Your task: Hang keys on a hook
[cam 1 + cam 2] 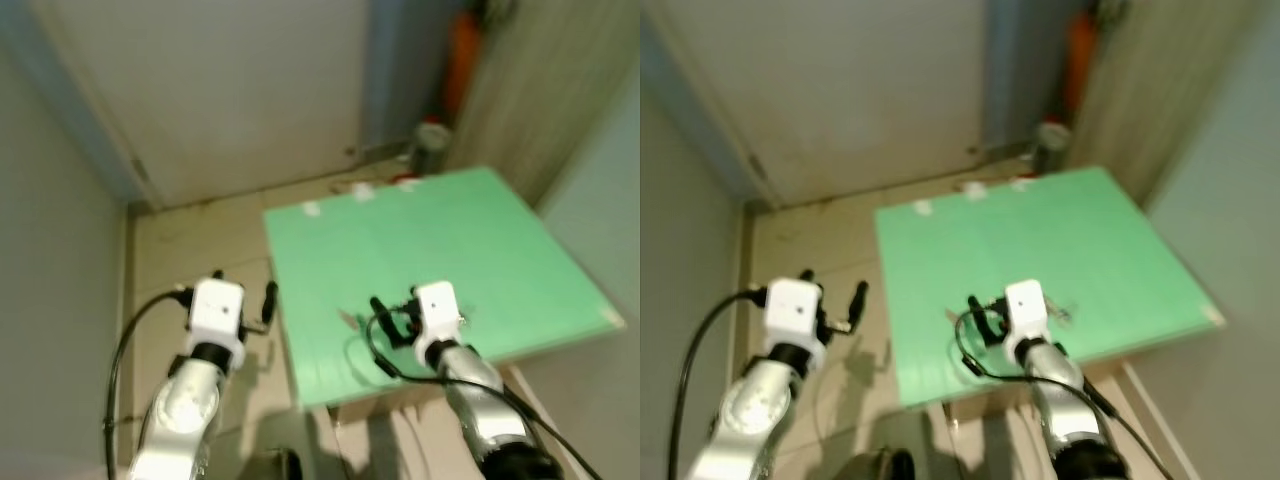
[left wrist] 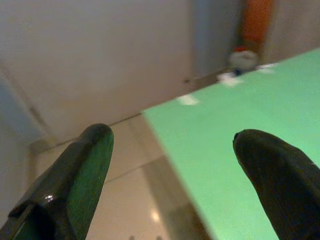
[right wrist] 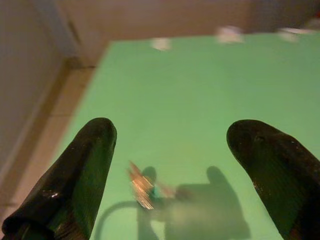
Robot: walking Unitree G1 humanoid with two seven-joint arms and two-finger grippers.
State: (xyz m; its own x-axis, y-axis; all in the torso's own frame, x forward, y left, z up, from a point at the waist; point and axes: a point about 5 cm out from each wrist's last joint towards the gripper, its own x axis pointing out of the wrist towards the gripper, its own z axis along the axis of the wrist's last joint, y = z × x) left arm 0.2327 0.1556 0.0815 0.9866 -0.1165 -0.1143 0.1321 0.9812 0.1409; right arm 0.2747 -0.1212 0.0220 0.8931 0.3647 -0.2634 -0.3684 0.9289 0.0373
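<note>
A small bunch of keys (image 3: 143, 188) lies flat on the green table (image 1: 450, 230), blurred, with a teal bit beside the metal. My right gripper (image 1: 392, 312) hovers over the table's near part, open, and the keys sit on the surface well below its fingers (image 3: 82, 170), nearer one of them and not touching either. My left gripper (image 1: 244, 284) is held over the floor just left of the table's edge, open and holding nothing. Its fingers (image 2: 75, 175) point past the table's corner toward the wall.
A pale door or wall panel (image 1: 230, 90) closes the space ahead. An orange object (image 1: 462, 55) and a grey can (image 1: 432, 145) stand in the far corner. Bits of white tape (image 1: 362, 190) mark the table's far edge. Beige floor (image 1: 190, 240) runs along the table's left.
</note>
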